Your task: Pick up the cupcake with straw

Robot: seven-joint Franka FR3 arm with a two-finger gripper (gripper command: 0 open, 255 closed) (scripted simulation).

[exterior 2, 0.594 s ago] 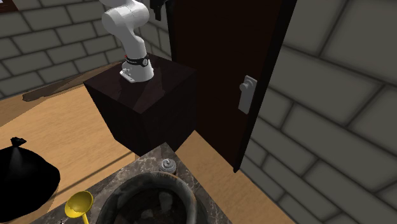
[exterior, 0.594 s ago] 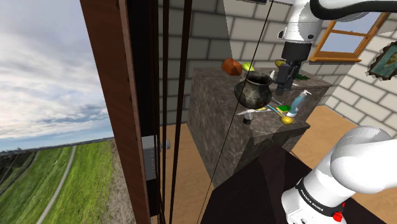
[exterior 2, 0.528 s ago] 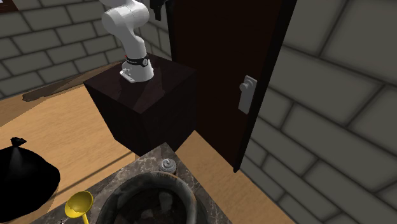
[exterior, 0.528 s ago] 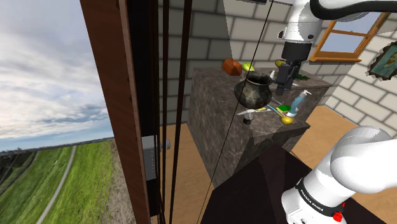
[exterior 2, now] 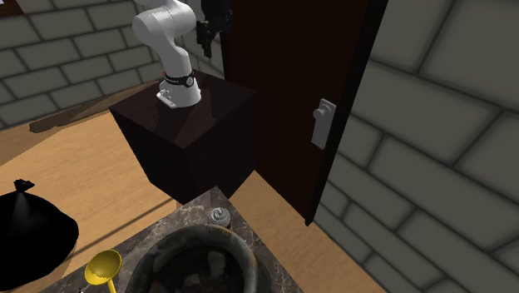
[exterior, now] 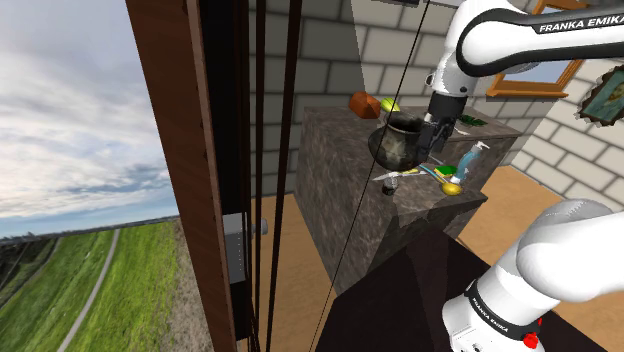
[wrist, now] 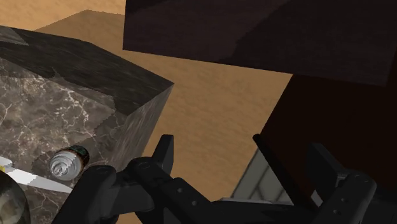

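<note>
With the claw (wrist: 242, 151) spread beside the dark pot (exterior: 397, 146), the small grey cupcake (wrist: 67, 164), set on the desk (wrist: 76, 83) by that pot, is judged light, crushable, best pinched at its base.

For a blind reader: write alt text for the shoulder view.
A white arm holds its black gripper over a dark marble counter, beside a dark pot. A yellow spoon and blue spray bottle sit nearby; a brown door stands at the view's left.

"FRANKA EMIKA" in black on white arm (exterior: 497, 32) upper link; repeated on lower link by base
</note>
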